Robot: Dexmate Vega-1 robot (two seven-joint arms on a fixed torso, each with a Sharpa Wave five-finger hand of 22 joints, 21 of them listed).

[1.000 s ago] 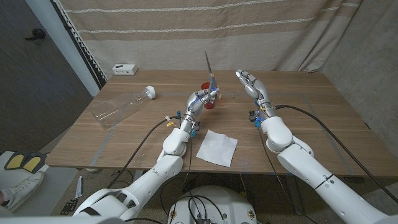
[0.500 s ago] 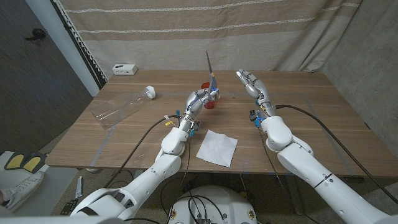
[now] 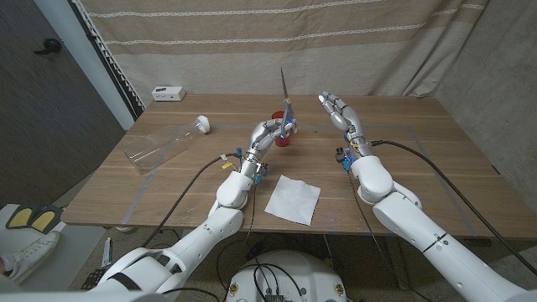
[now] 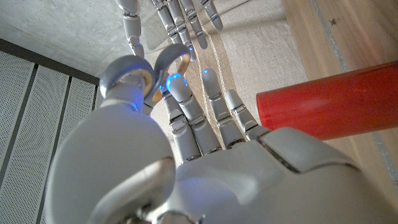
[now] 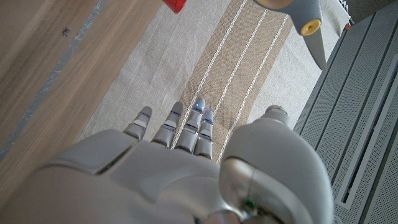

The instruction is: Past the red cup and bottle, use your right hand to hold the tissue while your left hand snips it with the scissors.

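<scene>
Tissue unheld, scissors already in left hand.

The tissue [image 3: 293, 199] lies flat on the table [image 3: 403, 159], back toward the robot from both hands, between the two forearms; it's square, with no real long axis. The right hand [image 3: 337, 111] is open, fingers spread, holding nothing, raised well beyond the tissue, so it must pull back and down. The left hand [image 3: 270, 132] grips the scissors [image 3: 285, 99], blades pointing up, just beside the red cup [image 3: 281, 138]. The bottle [image 3: 164, 143] lies on its side, well off to the left hand's outer side; contents can't be told.
</scene>
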